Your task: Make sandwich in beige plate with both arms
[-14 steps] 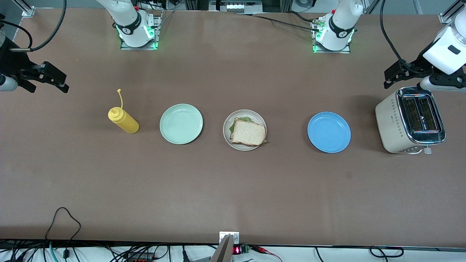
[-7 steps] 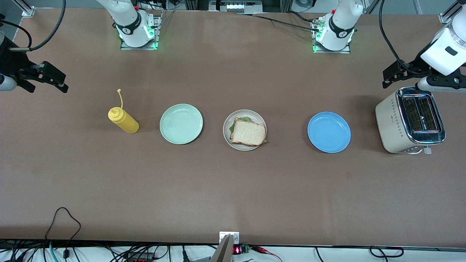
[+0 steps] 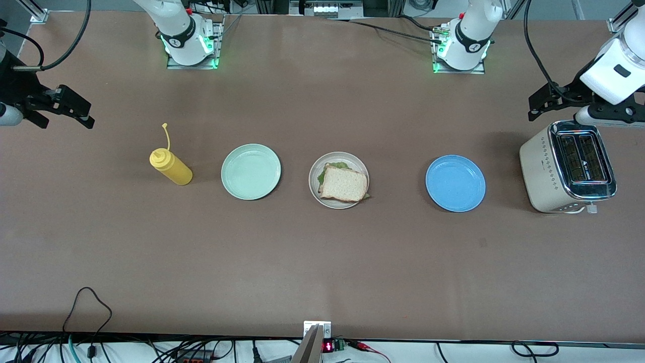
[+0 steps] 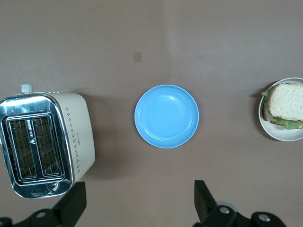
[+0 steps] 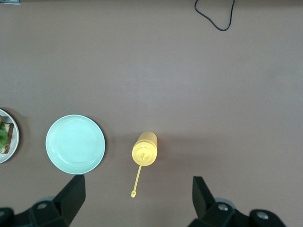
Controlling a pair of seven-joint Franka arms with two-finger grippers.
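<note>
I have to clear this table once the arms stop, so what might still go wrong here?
The sandwich sits off-centre on the beige plate, lettuce poking past the rim, so a bump might tip it out. The left gripper, open and empty, hangs beside the toaster; a low move could knock it. The yellow bottle has its cap dangling off the nozzle, so it may leak if toppled. The right gripper waits open at its own end.

Robotics lab: table-mounted arm bases (image 3: 189,43)
</note>
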